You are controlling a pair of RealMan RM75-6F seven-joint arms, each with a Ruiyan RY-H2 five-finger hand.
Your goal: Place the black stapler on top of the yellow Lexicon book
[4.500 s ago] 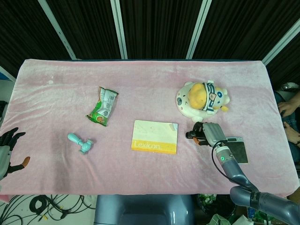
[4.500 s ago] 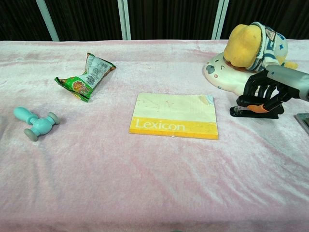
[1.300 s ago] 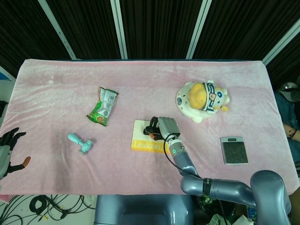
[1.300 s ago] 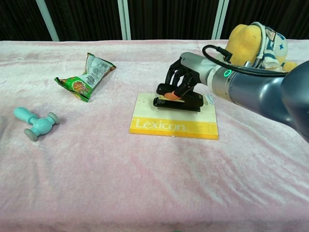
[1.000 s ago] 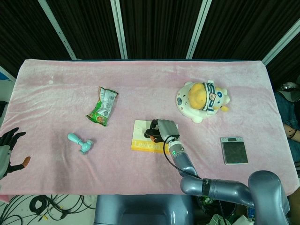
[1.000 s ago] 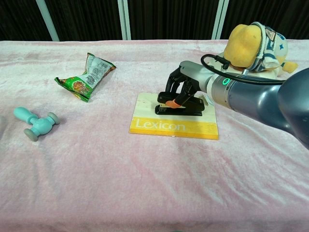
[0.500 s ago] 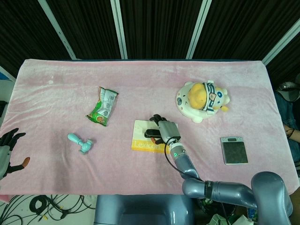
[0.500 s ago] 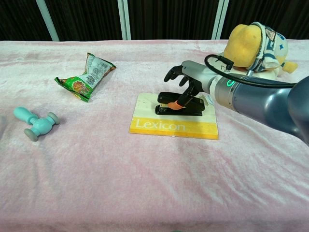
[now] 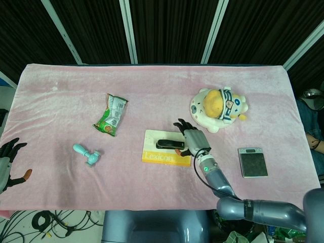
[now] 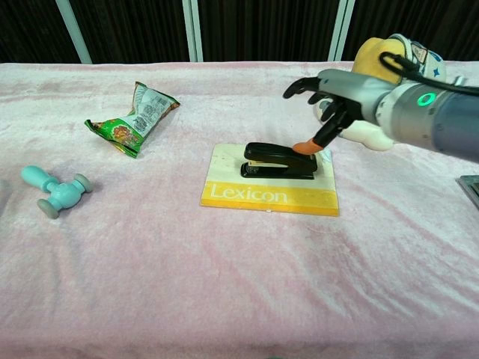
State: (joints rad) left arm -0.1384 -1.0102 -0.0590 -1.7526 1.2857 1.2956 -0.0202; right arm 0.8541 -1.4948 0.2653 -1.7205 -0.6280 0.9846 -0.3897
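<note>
At the far left edge of the head view the left hand [image 9: 9, 161] hangs raised at the edge of the pink cloth [image 9: 152, 91], its dark fingers spread apart and holding nothing. Further right on the cloth lies a small teal toy [image 10: 55, 188], and behind it a green snack packet [image 10: 133, 118] lies crumpled at an angle. Near the middle sits the yellow Lexicon book [image 10: 271, 179], flat on the cloth with its title band facing the robot. The black stapler [image 10: 281, 160] lies lengthwise on the book's pale upper part, fully within the cover and resting on it. Just to the right and above the stapler's right end hovers the right hand [image 10: 334, 97], fingers fanned wide apart and gripping nothing; its orange thumb tip points down close to the stapler's end, though whether it touches cannot be told. Behind the right hand a plush toy [image 9: 218, 108], white and yellow with a striped band, lies on the cloth. Well to the right, near the cloth's edge, a small digital scale [image 9: 252, 162] lies flat.
</note>
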